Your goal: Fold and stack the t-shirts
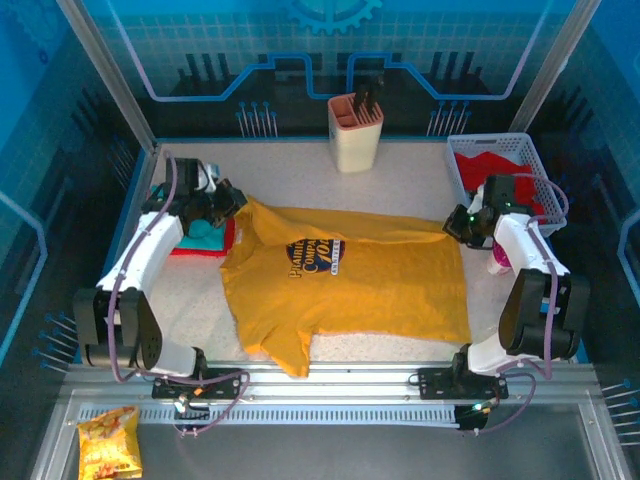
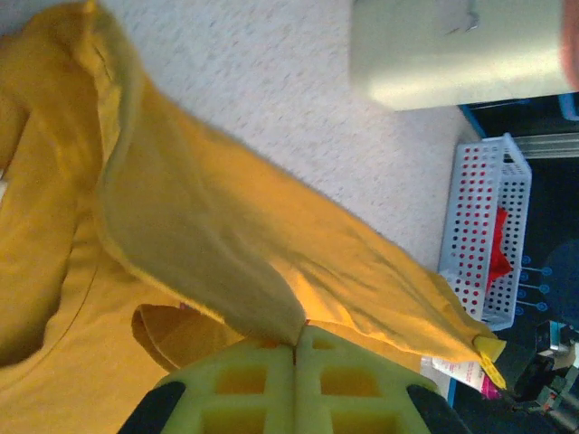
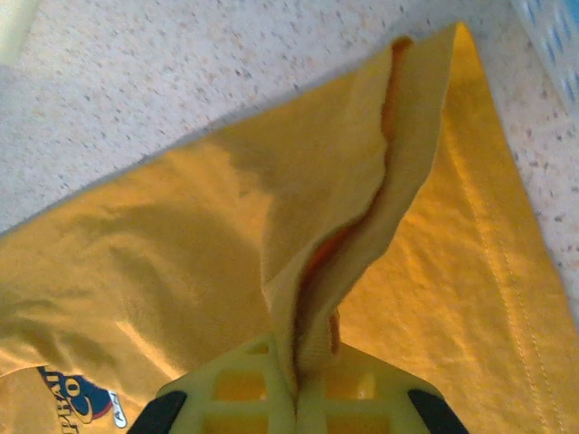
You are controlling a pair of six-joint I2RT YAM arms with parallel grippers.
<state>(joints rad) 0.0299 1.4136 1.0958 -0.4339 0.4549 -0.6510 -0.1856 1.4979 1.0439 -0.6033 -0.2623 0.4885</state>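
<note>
The yellow t-shirt (image 1: 350, 280) lies spread on the worktop (image 1: 290, 170), left of the basket (image 1: 520, 150). The left jaws pinch its edge farthest from the basket. The right jaws pinch the corner nearest the basket.

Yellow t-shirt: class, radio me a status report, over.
Left gripper shut on far edge of yellow t-shirt. Right gripper shut on it too. Teal shirt on red shirt, beside left gripper.
</note>
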